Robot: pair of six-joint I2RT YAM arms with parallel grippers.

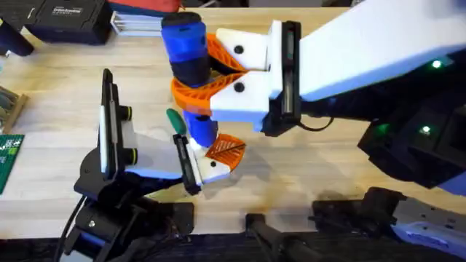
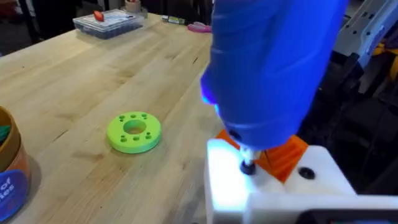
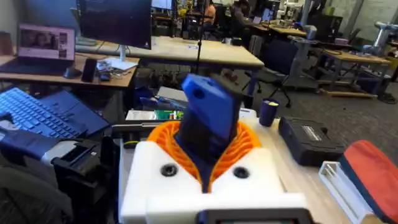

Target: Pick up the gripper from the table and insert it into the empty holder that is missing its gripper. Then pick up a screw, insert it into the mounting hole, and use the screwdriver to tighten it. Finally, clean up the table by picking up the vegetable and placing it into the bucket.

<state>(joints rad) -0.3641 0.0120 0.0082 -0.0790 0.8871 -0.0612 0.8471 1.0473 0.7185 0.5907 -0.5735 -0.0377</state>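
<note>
A pale wooden bench (image 1: 58, 109) holds two robot arms. The right jaws (image 1: 200, 69) are clamped on the blue screwdriver (image 1: 186, 47), held upright with its tip pressed down at the left jaws (image 1: 218, 156); whether those are parted cannot be told. The orange bucket (image 2: 9, 171) stands near a lime-green disc (image 2: 134, 132). A small green vegetable (image 1: 175, 119) lies beside the screwdriver.

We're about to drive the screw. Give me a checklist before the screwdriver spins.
1. Right gripper clamped on the screwdriver: ok.
2. Metal tip down on the white part by the orange pads: ok.
3. Tip seated in a screw head: cannot tell.
4. Left gripper beside the work: ok; its grip: cannot tell.
5. Vegetable still on the table, cleanup pending: not ok.
</note>
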